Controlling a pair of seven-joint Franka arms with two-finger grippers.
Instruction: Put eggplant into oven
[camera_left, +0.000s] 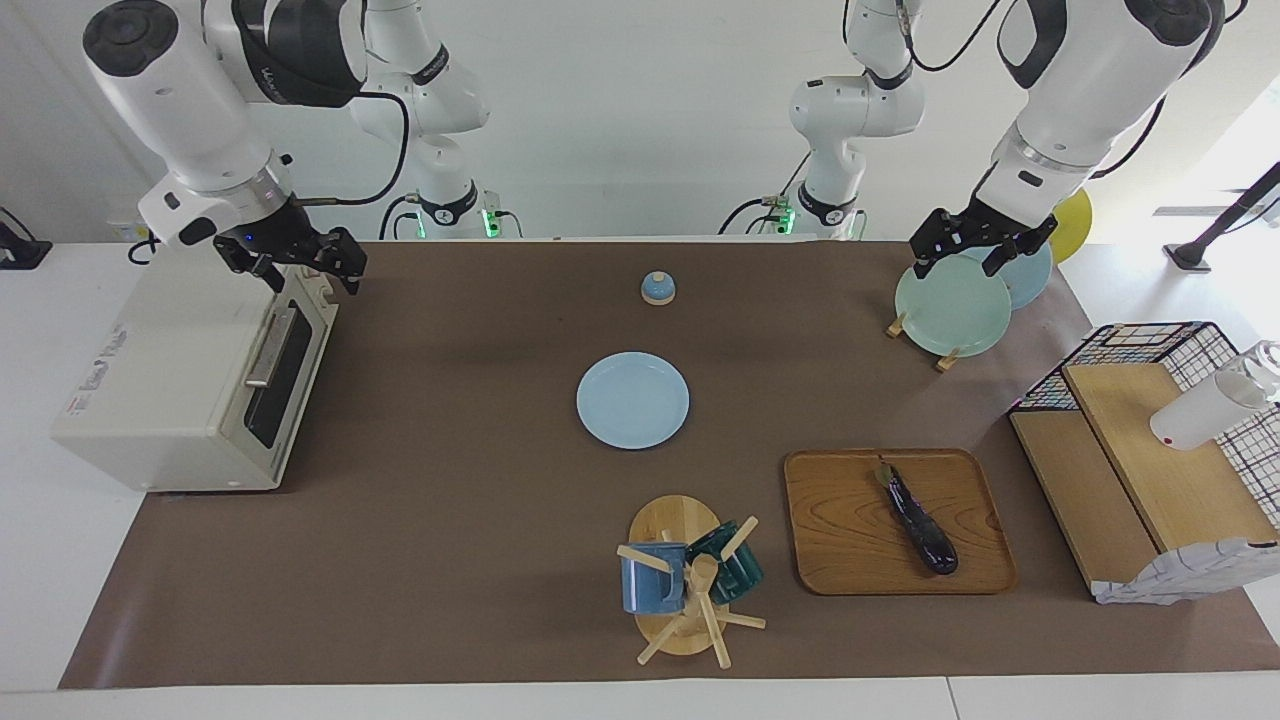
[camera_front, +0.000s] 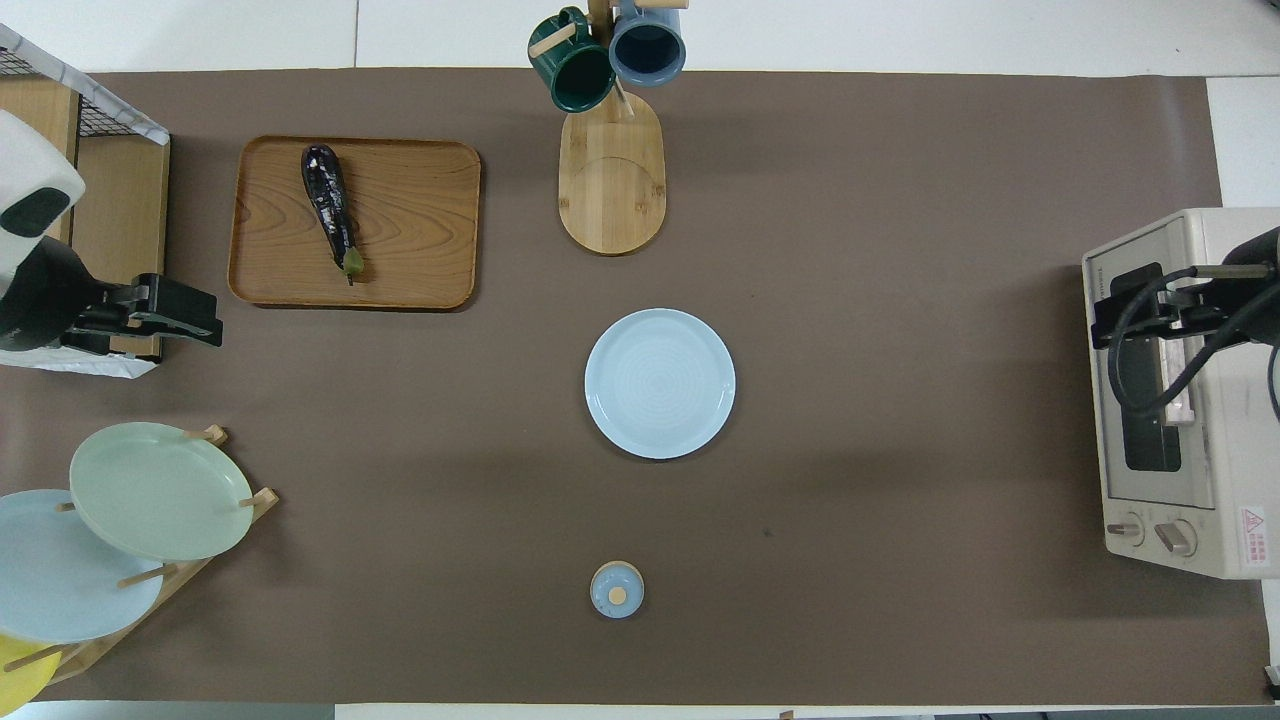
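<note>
Eggplant (camera_left: 918, 520) lies on a wooden tray (camera_left: 850, 540) toward the left arm's end of the counter (camera_left: 450, 520), stem end nearer the robots. Oven (camera_left: 170, 390) sits at the right arm's end, door closed; its side lettering and a red warning sticker are too small to read. Left claw (camera_left: 975, 250) is open over the plate rack (camera_left: 950, 305). Right claw (camera_left: 300, 262) is open over the oven's top front edge.

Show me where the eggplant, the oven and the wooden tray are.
eggplant (camera_left: 920, 523), facing view, middle of its dark body.
oven (camera_left: 170, 380), facing view, its cream top.
wooden tray (camera_front: 420, 220), overhead view, bare wood beside the eggplant.
</note>
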